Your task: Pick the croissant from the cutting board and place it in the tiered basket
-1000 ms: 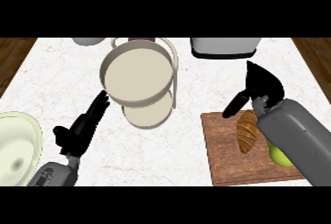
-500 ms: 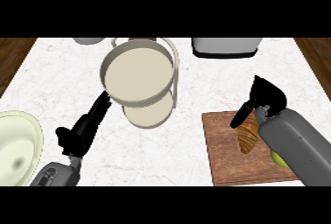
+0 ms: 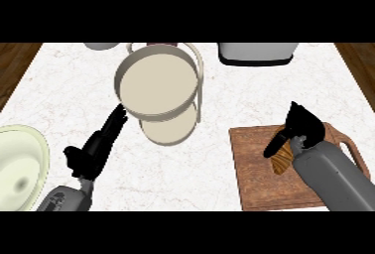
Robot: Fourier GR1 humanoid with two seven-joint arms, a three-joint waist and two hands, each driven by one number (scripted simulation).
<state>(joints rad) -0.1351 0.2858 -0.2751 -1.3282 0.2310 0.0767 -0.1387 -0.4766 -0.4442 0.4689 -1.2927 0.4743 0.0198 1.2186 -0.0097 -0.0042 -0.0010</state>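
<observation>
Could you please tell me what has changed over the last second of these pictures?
The right robot hand drew back from the far right onto the cutting board, now covering the croissant's far end. The left robot hand, croissant and tiered basket stayed put.

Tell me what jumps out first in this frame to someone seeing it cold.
The tiered basket dominates the upper middle, its two round trays stacked. At the right, the right hand sits over the croissant on the wooden cutting board, fingers curling at its upper end. The left hand rests open at lower left, beside a pale green plate.
</observation>
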